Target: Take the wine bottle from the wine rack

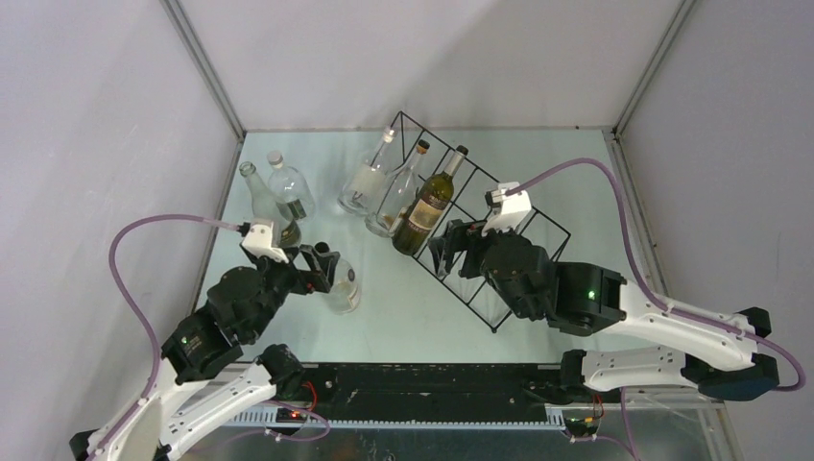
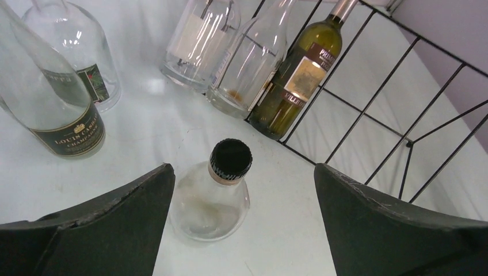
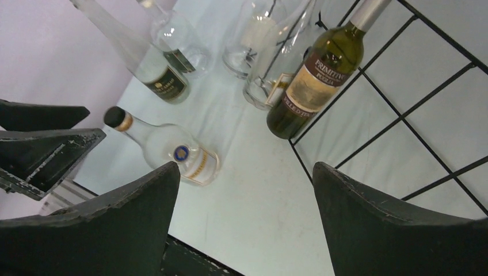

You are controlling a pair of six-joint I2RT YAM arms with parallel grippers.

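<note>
The wine rack [image 1: 518, 226] is a long black wire frame running diagonally across the table. A dark green wine bottle [image 1: 425, 204] with a tan label rests in it, neck to the far side; it also shows in the left wrist view [image 2: 298, 80] and the right wrist view [image 3: 315, 80]. Two clear bottles [image 1: 382, 181] lean in the compartments to its left. My right gripper [image 1: 451, 252] is open and empty, just right of the green bottle's base [image 3: 246, 167]. My left gripper [image 1: 323, 266] is open over a round clear bottle [image 2: 210, 201] with a black cap, not touching it.
Two clear bottles [image 1: 274, 192] stand upright at the table's left side. The rack's wires [image 3: 397, 115] lie on both sides of my right gripper. The round bottle [image 1: 343, 286] stands between the two arms, close to the left fingers.
</note>
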